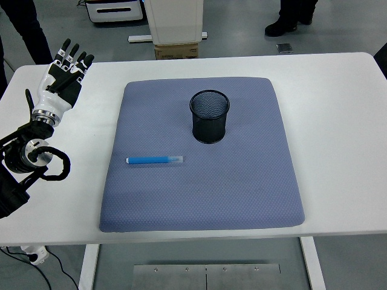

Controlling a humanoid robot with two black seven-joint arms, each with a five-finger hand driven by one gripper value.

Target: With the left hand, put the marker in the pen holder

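Observation:
A blue marker (155, 160) with a clear cap lies flat on the left half of the blue-grey mat (242, 181), pointing left to right. A black mesh pen holder (210, 116) stands upright on the mat's far middle, empty as far as I can see. My left hand (63, 75) is raised over the table's far left corner, fingers spread and holding nothing, well left of the mat and far from the marker. The right arm is out of view.
The white table (338, 109) carries only the mat. A person's legs (24, 30) stand behind the far left corner, another person's shoes (287, 21) at the far right. A white cabinet base and a cardboard box (176, 51) stand behind the table.

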